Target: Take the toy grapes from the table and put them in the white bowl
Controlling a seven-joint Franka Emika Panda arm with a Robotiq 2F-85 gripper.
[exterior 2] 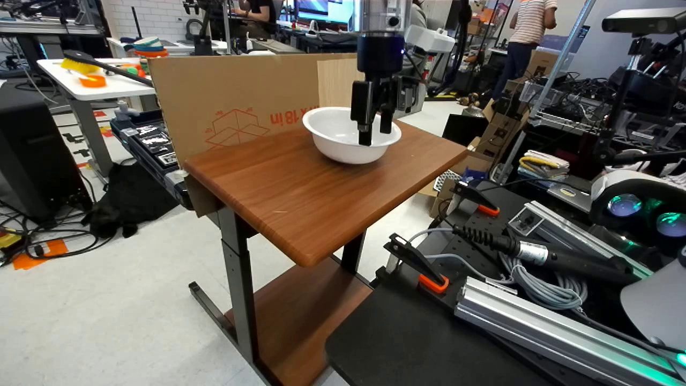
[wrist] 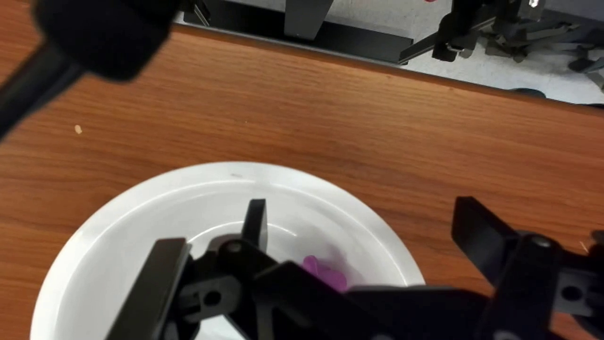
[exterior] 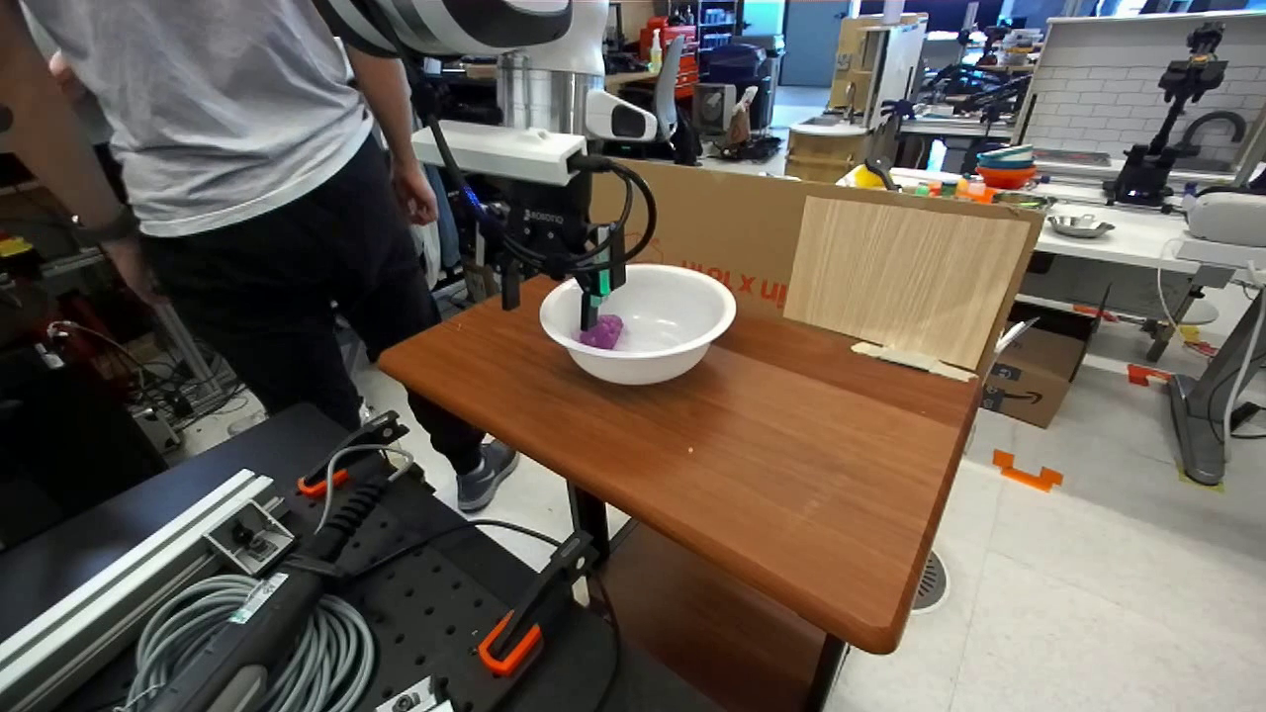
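The toy grapes (exterior: 603, 332), a small purple cluster, lie inside the white bowl (exterior: 682, 336) against its inner wall. In the wrist view the grapes (wrist: 330, 275) are partly covered by my gripper, and the bowl (wrist: 155, 193) fills the lower left. The bowl stands on the reddish-brown table (exterior: 771, 475). My gripper (exterior: 550, 305) is open with its fingers wide apart and nothing between the tips. One finger is over the bowl and the other is outside its rim. In another exterior view the gripper (exterior 2: 375, 136) is at the bowl (exterior 2: 332, 139), and the grapes are hidden there.
A cardboard panel (exterior: 712, 213) stands along one table edge, with a pale plywood board (exterior: 910, 277) leaning on it. A person (exterior: 247, 129) stands beside the table. A black bench (exterior: 475, 583) holds clamps, cables and an aluminium rail.
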